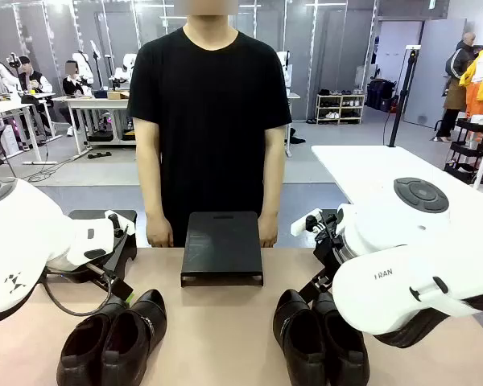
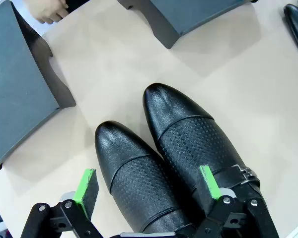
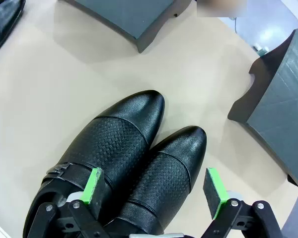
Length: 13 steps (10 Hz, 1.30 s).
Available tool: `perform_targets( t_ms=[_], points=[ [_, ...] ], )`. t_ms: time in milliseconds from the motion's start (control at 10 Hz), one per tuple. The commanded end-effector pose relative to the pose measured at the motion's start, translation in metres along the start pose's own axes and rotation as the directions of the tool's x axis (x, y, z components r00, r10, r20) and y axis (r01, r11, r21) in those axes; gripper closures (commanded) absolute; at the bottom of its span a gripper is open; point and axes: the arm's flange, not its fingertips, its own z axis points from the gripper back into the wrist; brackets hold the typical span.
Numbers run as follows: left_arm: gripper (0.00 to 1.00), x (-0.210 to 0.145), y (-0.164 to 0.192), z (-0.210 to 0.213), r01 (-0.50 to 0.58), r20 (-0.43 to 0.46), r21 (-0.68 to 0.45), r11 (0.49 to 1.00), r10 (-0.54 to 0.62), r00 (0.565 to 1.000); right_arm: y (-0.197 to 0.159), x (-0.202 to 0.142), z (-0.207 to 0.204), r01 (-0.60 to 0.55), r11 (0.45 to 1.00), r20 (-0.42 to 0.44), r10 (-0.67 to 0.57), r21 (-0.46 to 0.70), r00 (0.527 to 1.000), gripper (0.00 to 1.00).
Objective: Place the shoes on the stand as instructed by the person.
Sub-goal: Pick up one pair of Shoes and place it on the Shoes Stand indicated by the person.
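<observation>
Nearest the camera, two pairs of shiny black shoes sit along the near edge of the desk (image 1: pixel 225 322). The left pair (image 1: pixel 113 344) lies toward the near-left corner and the right pair (image 1: pixel 318 342) toward the near-right corner, with toes pointing at the far edge. Above the left pair hangs the left gripper (image 2: pixel 148 186), fingers spread and grasping nothing. Above the right pair hangs the right gripper (image 3: pixel 154 188), fingers likewise spread and empty. At mid far edge sits a black stand (image 1: pixel 222 245). Behind it stands the person (image 1: pixel 209 121), one hand (image 1: pixel 159 236) lowered at either side of the stand.
</observation>
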Motion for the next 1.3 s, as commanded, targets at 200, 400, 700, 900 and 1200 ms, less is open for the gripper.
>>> perform_targets(
  t_ms=[200,400,700,900,1200],
  points=[
    [0.0,0.0,0.0,0.0,0.001,0.0,0.0,1.0,-0.001,1.0,0.0,0.0,0.0,0.0,1.0,0.0,0.0,0.0,1.0,0.0],
    [0.0,0.0,0.0,0.0,0.001,0.0,0.0,1.0,-0.001,1.0,0.0,0.0,0.0,0.0,1.0,0.0,0.0,0.0,1.0,0.0],
    [0.0,0.0,0.0,0.0,0.001,0.0,0.0,1.0,-0.001,1.0,0.0,0.0,0.0,0.0,1.0,0.0,0.0,0.0,1.0,0.0],
    [0.0,0.0,0.0,0.0,0.001,0.0,0.0,1.0,-0.001,1.0,0.0,0.0,0.0,0.0,1.0,0.0,0.0,0.0,1.0,0.0],
    [0.0,0.009,0.004,0.014,0.022,-0.009,0.002,1.0,-0.022,1.0,-0.004,0.01,0.01,-0.008,0.999,0.021,0.007,0.033,1.0,0.0]
  ],
)
